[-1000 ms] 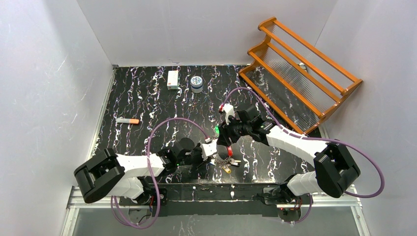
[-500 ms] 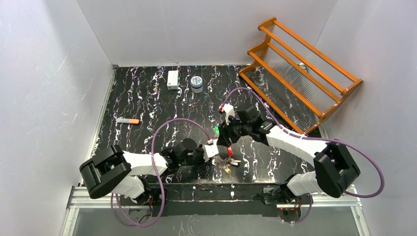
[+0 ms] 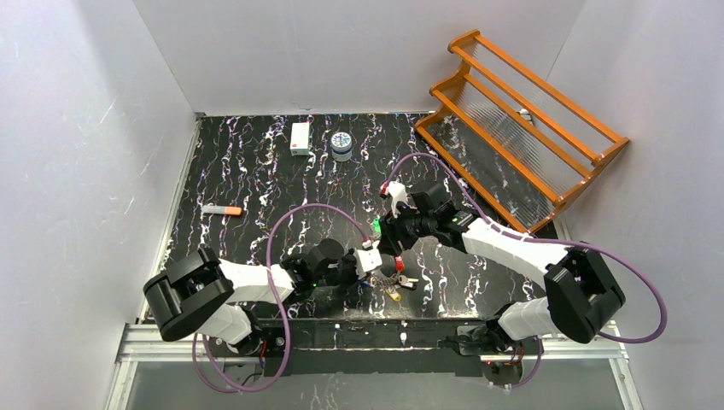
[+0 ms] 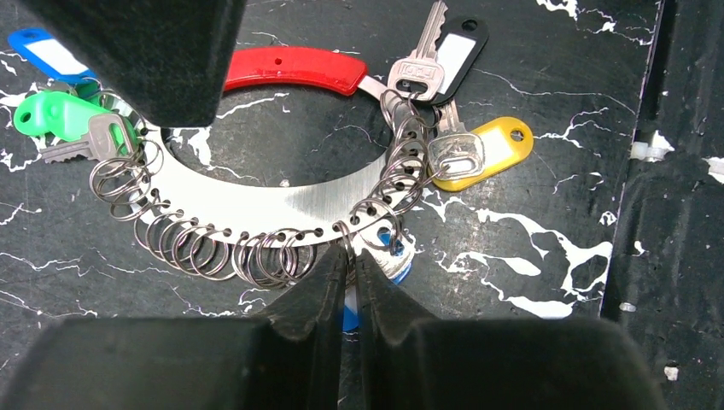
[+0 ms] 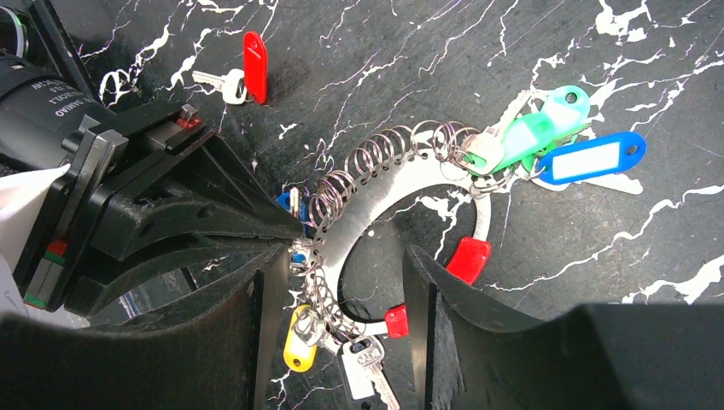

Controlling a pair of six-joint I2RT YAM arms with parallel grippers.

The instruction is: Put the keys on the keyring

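Keyring (image 4: 282,205) is a flat silver crescent closed by a red arc (image 4: 290,68), with a row of small wire rings (image 4: 196,243) hung along its outer edge. It lies flat on the black marbled table (image 3: 256,171), near the front edge between the two arms. Silver keys (image 4: 418,73) cluster at its two ends, a green tag (image 4: 47,115) and a blue tag (image 4: 43,55) at one end, a black tag (image 4: 457,47) and a yellow tag (image 4: 482,149) at the other. The left gripper (image 4: 348,256) has its fingers drawn to a thin slit, the tips at the wire rings midway along the crescent, above a second blue tag (image 4: 394,266); whether they pinch a ring cannot be told. The right gripper (image 5: 341,252) stands with its fingers wide apart, one outside the row of rings, the other over the red arc, with the crescent between them; no clamping shows. Only the right wrist view shows a loose key with a red tag (image 5: 253,60), lying apart from the keyring. The left wrist view gives just one right finger (image 4: 171,60), a black block over the crescent's end. The top view shows the keyring small beneath both grippers, and farther off an orange wooden rack (image 3: 529,111), a white box (image 3: 300,137), a round tin (image 3: 341,143) and a marker (image 3: 222,209).
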